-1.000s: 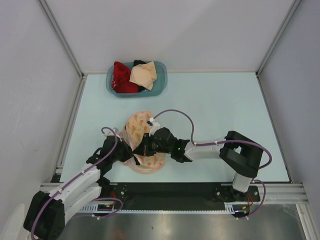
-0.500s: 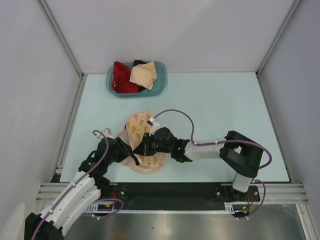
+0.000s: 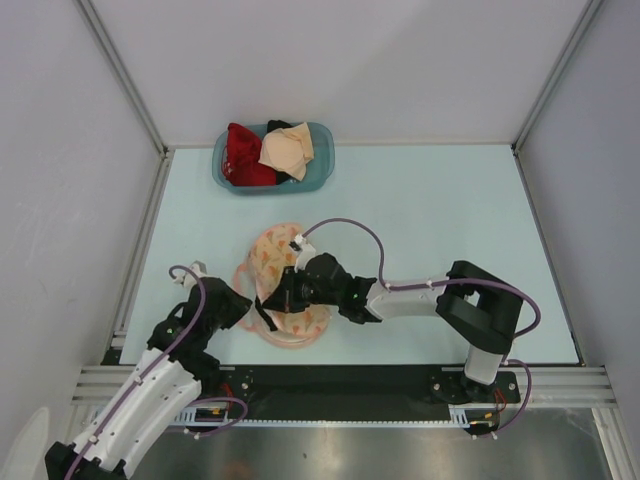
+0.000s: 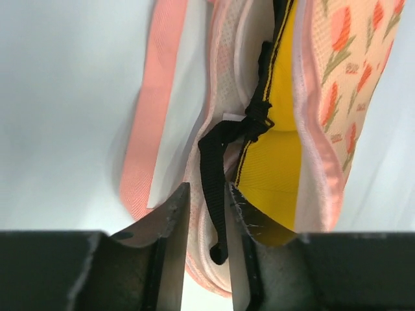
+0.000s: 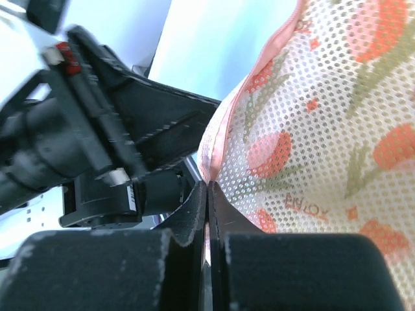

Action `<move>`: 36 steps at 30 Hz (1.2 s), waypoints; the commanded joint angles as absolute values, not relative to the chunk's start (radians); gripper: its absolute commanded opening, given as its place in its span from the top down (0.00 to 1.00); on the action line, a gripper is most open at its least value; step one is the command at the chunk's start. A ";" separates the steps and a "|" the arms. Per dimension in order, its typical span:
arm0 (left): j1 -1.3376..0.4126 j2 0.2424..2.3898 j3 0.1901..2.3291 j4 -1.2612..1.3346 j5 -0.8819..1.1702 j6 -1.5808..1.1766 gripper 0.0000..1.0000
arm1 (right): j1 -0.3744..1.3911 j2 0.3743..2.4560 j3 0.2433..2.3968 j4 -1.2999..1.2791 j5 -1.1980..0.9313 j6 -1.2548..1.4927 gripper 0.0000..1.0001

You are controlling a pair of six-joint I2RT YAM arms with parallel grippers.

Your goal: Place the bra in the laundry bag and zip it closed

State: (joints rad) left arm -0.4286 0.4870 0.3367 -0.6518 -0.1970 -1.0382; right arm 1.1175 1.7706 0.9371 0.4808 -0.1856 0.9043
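The pale pink laundry bag [image 3: 275,255] with orange-red print lies near the table's front, its upper flap lifted. My right gripper [image 3: 283,297] is shut on the flap's zipper rim [image 5: 214,139]. The mesh bag [image 5: 324,129] fills the right half of the right wrist view. In the left wrist view the yellow bra [image 4: 279,162] sits inside the open bag [image 4: 337,97]. A black strap [image 4: 211,168] hangs out over the rim. My left gripper [image 4: 207,214] is narrowly open just left of the bag [image 3: 243,305], with the strap's end showing in the gap between its fingers.
A blue plastic basket [image 3: 322,170] at the back holds a red garment [image 3: 243,160] and a beige one [image 3: 287,150]. The left arm [image 5: 97,142] shows close beside the right gripper. Metal frame rails border the table.
My left gripper has drawn back to the left, away from the bag's opening. The right gripper has kept its hold on the flap and shifted slightly left.
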 commanded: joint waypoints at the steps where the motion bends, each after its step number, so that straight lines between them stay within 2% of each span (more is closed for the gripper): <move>1: -0.425 0.425 0.439 -0.715 -0.302 -1.060 0.60 | 1.147 1.827 1.005 0.500 -0.222 0.900 1.00; 5: -0.425 0.414 0.483 -0.739 -0.354 -1.042 0.45 | 1.163 1.893 1.037 0.523 -0.225 0.911 1.00; 7: -0.425 0.426 0.494 -0.718 -0.339 -1.007 0.43 | 1.164 1.930 1.046 0.537 -0.267 0.916 0.92; 8: -0.425 0.436 0.498 -0.710 -0.330 -0.997 0.43 | 1.157 1.936 1.049 0.546 -0.281 0.916 0.86; 9: -0.426 0.457 0.506 -0.698 -0.310 -0.986 0.43 | 1.152 1.940 1.048 0.554 -0.316 0.914 0.76; 11: -0.426 0.472 0.511 -0.677 -0.281 -0.944 0.43 | 1.138 1.922 1.037 0.552 -0.336 0.908 0.64; 12: -0.426 0.477 0.515 -0.657 -0.252 -0.927 0.43 | 1.135 1.905 1.022 0.540 -0.344 0.896 0.52; 14: -0.426 0.466 0.514 -0.623 -0.216 -0.876 0.40 | 1.134 1.833 1.006 0.468 -0.345 0.861 0.42; 17: -0.425 0.437 0.491 -0.539 -0.131 -0.830 0.28 | 1.137 1.705 0.971 0.312 -0.293 0.769 0.24; 18: -0.425 0.437 0.482 -0.525 -0.118 -0.827 0.25 | 1.135 1.663 0.957 0.278 -0.258 0.737 0.22; 20: -0.425 0.469 0.480 -0.523 -0.118 -0.827 0.13 | 1.120 1.557 0.907 0.192 -0.226 0.707 0.14; 23: -0.425 0.555 0.486 -0.514 -0.146 -0.824 0.05 | 1.039 1.442 0.806 0.147 -0.221 0.673 0.01; 29: -0.414 0.687 0.450 -0.390 -0.134 -0.796 0.02 | 0.786 1.347 0.632 0.251 -0.415 0.598 0.00; 36: -0.403 0.706 0.327 -0.333 -0.143 -0.886 0.02 | 0.669 1.480 0.615 0.379 -0.609 0.545 0.00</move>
